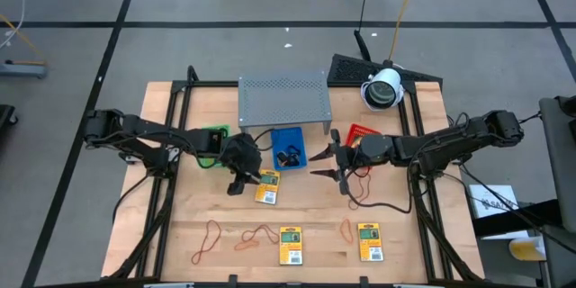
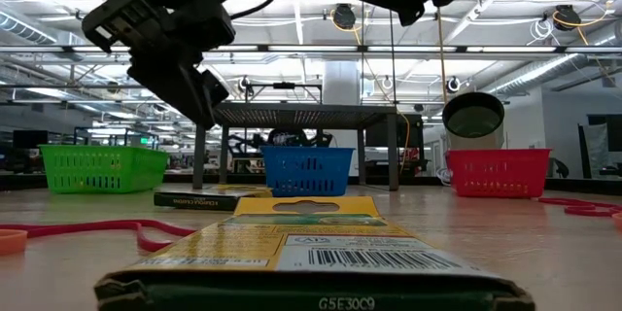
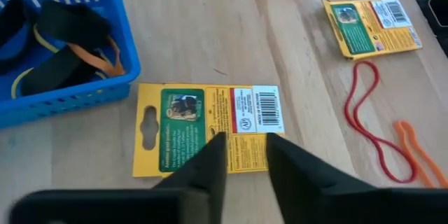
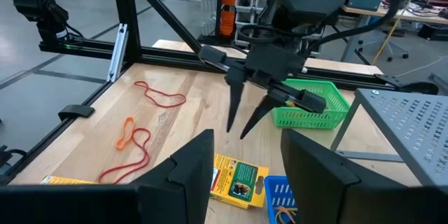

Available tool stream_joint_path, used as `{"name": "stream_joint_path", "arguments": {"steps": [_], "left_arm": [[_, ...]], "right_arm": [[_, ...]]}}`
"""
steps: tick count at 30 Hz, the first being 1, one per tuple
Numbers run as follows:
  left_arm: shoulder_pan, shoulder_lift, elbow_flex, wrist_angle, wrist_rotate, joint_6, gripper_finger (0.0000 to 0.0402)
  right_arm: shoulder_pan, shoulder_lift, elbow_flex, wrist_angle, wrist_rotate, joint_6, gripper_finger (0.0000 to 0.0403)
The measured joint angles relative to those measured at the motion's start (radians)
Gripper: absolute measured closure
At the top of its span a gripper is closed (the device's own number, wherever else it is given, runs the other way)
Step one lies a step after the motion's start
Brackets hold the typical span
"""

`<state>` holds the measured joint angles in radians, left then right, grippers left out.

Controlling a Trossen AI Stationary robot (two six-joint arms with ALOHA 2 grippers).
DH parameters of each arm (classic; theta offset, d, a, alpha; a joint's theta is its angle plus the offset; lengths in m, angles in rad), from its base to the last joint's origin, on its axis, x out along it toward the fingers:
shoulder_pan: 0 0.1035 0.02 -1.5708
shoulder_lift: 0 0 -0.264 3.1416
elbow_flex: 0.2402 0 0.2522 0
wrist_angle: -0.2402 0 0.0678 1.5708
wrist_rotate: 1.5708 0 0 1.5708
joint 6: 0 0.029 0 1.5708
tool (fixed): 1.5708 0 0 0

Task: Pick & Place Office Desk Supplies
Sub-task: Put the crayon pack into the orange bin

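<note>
Left claw parted over a yellow packet beside the blue tray.

The left claw hangs with its fingers apart and empty, just above a packet lying flat on the table. Close beside it sit the green tray and the blue tray, which holds dark bands; the grey shelf stands behind. Rubber bands and two more packets lie nearer the table's front edge. The right claw hovers spread and empty beside the red tray, a loop below it.
</note>
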<state>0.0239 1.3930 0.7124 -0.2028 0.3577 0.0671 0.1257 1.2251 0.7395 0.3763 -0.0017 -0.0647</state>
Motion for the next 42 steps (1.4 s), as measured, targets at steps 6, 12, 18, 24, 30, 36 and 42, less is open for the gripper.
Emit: {"name": "stream_joint_path", "arguments": {"steps": [6, 12, 18, 24, 30, 36, 42], "left_arm": [[-0.009, 0.002, 0.000, -0.001, -0.127, -0.009, 0.0196], [-0.027, 0.081, 0.001, 0.000, -0.168, -0.018, 0.0156], [-0.062, 0.171, 0.001, 0.023, -0.170, -0.083, 0.0227], [-0.083, 0.179, 0.001, 0.046, -0.184, -0.108, 0.0366], [-0.083, 0.179, 0.001, 0.058, -0.185, -0.129, 0.0389], [-0.102, 0.179, 0.001, 0.106, -0.186, -0.157, 0.0397], [-0.148, 0.179, 0.001, 0.100, -0.203, -0.194, 0.0399]], "right_arm": [[0.000, 0.000, 0.000, 0.000, 0.000, 0.000, 0.0248], [0.000, 0.000, 0.000, 0.000, 0.000, 0.000, 0.0248], [0.000, 0.000, 0.000, 0.000, 0.000, 0.000, 0.0248], [0.000, 0.000, 0.000, 0.000, 0.000, -0.002, 0.0248], [0.000, 0.000, 0.000, 0.000, 0.004, -0.003, 0.0248], [0.000, 0.000, 0.000, 0.000, 0.004, -0.003, 0.0248], [0.000, 0.000, 0.000, 0.000, 0.004, -0.003, 0.0248]]}}
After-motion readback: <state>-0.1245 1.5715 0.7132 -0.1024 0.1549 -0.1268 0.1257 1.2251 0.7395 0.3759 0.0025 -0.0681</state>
